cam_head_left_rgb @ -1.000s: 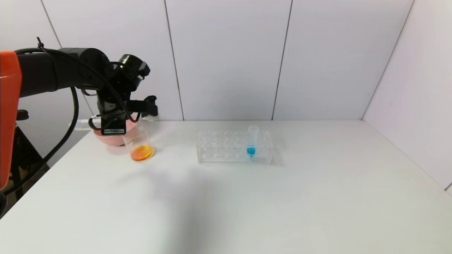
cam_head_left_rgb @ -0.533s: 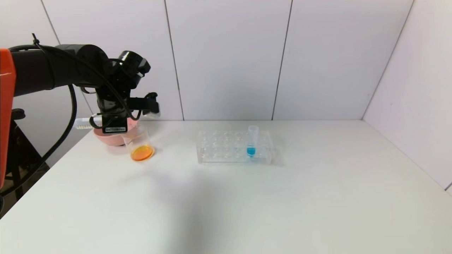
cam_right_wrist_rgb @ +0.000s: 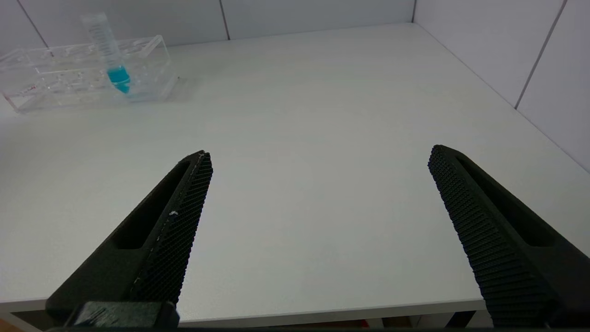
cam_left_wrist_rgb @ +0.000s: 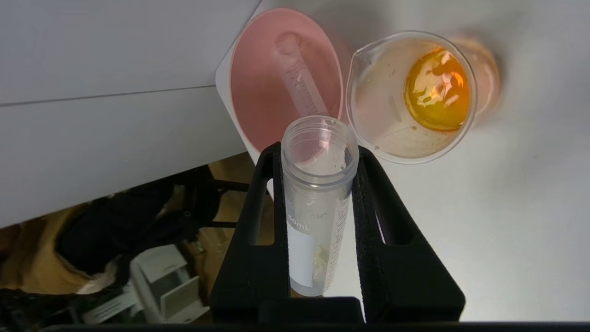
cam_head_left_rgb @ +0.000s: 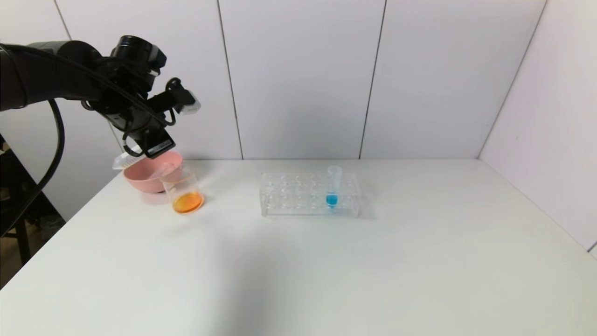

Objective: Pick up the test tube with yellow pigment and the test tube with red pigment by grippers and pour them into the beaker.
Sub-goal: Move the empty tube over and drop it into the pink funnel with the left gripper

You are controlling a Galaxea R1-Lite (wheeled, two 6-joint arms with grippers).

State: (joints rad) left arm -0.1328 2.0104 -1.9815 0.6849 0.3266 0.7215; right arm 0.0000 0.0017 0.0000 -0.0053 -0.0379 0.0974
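Note:
My left gripper (cam_head_left_rgb: 136,152) hangs above the pink bowl (cam_head_left_rgb: 140,179), shut on a clear, drained test tube (cam_left_wrist_rgb: 318,193) with a faint yellowish smear inside; its open mouth tilts up over the bowl. Just beside the bowl stands the beaker (cam_head_left_rgb: 184,189), also seen in the left wrist view (cam_left_wrist_rgb: 415,92), with orange liquid at its bottom. A second empty tube (cam_left_wrist_rgb: 298,83) lies in the bowl (cam_left_wrist_rgb: 258,92); which pigment it held I cannot tell. My right gripper (cam_right_wrist_rgb: 318,154) is parked low by the table's near edge, open and empty.
A clear tube rack (cam_head_left_rgb: 298,196) stands mid-table and holds one upright tube with blue liquid (cam_head_left_rgb: 332,189); both show in the right wrist view too, the rack (cam_right_wrist_rgb: 55,74) and the blue tube (cam_right_wrist_rgb: 110,55). Wall panels close the back and right.
The left arm has risen and turned with the tube. The tube went from lying level near the bowl's rim to tilting mouth-up above it.

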